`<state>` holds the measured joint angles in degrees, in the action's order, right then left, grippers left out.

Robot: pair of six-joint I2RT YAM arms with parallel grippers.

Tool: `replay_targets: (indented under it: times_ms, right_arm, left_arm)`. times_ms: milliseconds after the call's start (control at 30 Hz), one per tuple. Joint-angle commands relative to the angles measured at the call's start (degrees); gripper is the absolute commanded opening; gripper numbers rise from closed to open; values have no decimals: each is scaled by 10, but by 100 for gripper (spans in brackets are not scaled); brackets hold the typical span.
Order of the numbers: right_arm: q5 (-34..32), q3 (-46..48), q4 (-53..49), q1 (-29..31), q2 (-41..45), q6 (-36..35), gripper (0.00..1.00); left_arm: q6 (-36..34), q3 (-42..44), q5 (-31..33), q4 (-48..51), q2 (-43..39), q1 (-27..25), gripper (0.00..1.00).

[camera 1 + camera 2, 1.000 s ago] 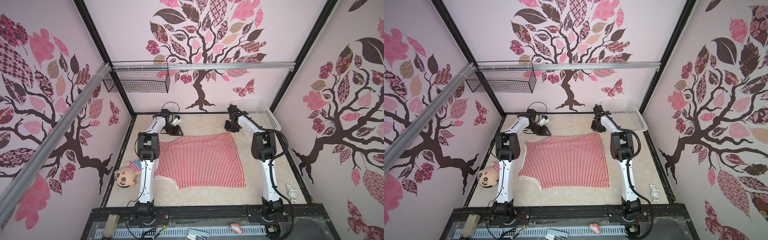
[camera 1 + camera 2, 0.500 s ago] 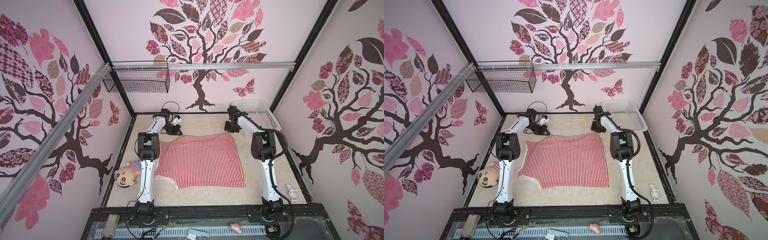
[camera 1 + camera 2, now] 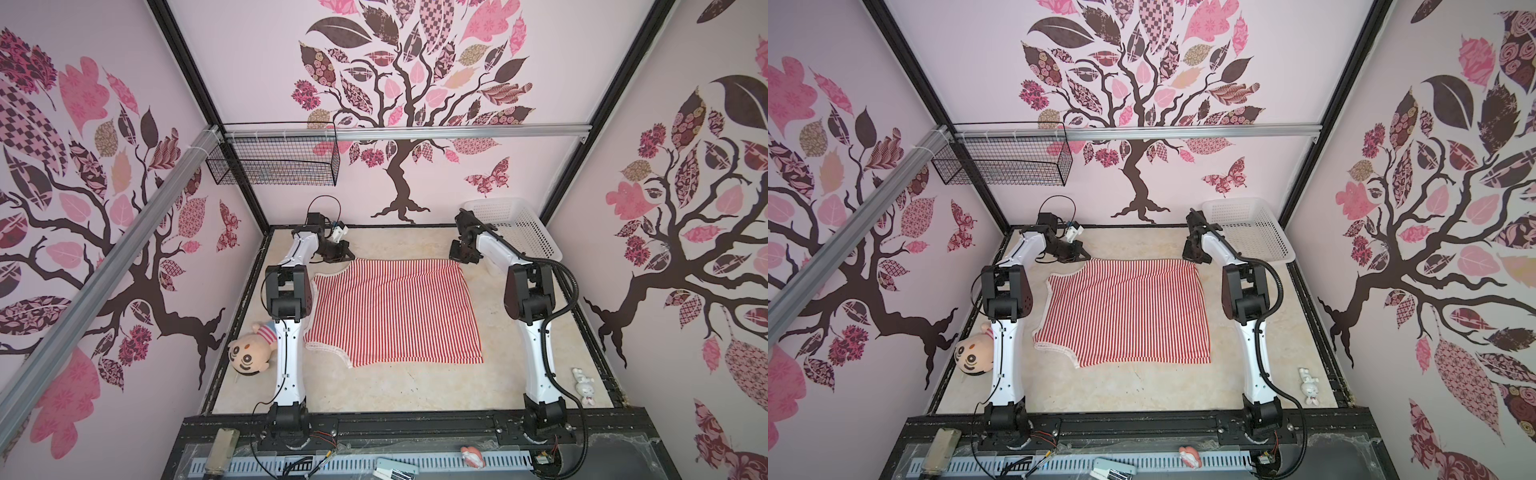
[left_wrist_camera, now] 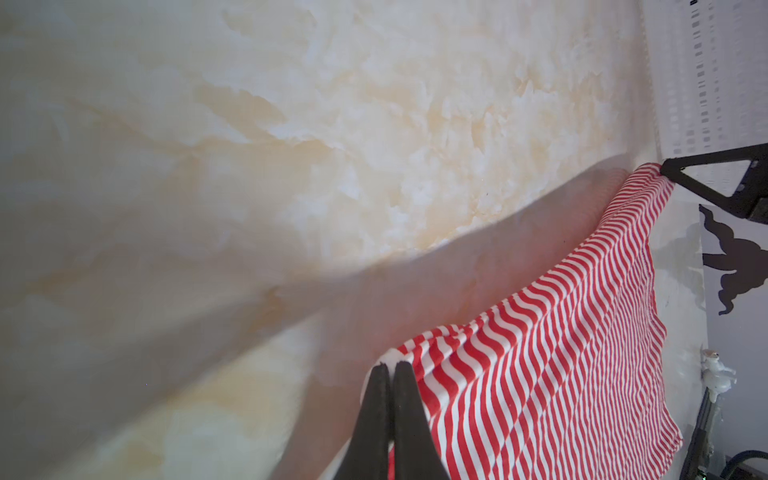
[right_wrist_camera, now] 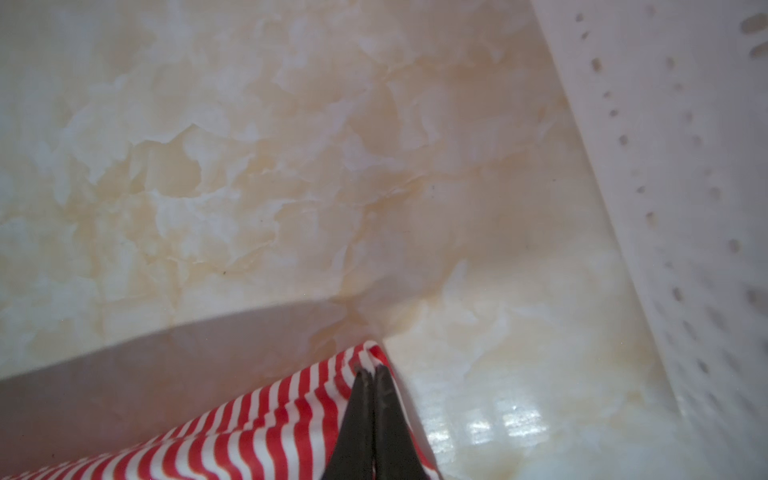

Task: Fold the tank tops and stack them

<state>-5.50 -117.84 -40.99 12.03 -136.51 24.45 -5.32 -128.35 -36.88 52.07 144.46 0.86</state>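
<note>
Here the tank top (image 3: 395,309) lies spread flat on the table (image 3: 415,386), and its far edge is between the two pairs of fingers. The left gripper (image 4: 390,365) is clenched on one far corner of it, by the white trim; in the left wrist view the two black fingers (image 4: 376,399) press together with striped cloth pinched at their tips. The right gripper (image 5: 369,370) is clenched on the other far corner in the same way, and the cloth rises a little from the table at both tips. Just beyond the right fingers, on their outer side, stands the white basket (image 3: 513,226), close but not touching them. Well behind the left fingers, beside that arm, a doll (image 3: 249,353) lies on the table. I judge that the task is at its beginning: the top has no fold yet, and only this one garment shows, so no stack exists. What is left seems to be the first fold toward the near edge, further folds, then stacking.
</note>
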Motion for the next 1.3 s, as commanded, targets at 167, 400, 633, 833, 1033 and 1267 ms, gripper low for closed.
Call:
replay_targets:
  times_ms: [167,400,633,833,1033,1267]
  right_arm:
    - [7,-58,40,-4,6,6,6]
    - [-18,-121,29,-5,-31,10,10]
    - [-46,-196,-18,-5,-90,13,40]
    - [-22,-111,-12,-1,-8,13,45]
    - [42,136,60,22,152,13,48]
    - [40,394,95,45,300,40,49]
  left_arm:
    - [29,-37,-4,-41,-7,2,0]
    - [52,-32,10,-80,-2,0,0]
    - [80,-47,49,-110,19,-3,11]
    - [89,-34,107,-130,-5,0,32]
    - [32,51,116,-99,-89,-6,33]
    - [-130,285,191,-24,-227,-37,32]
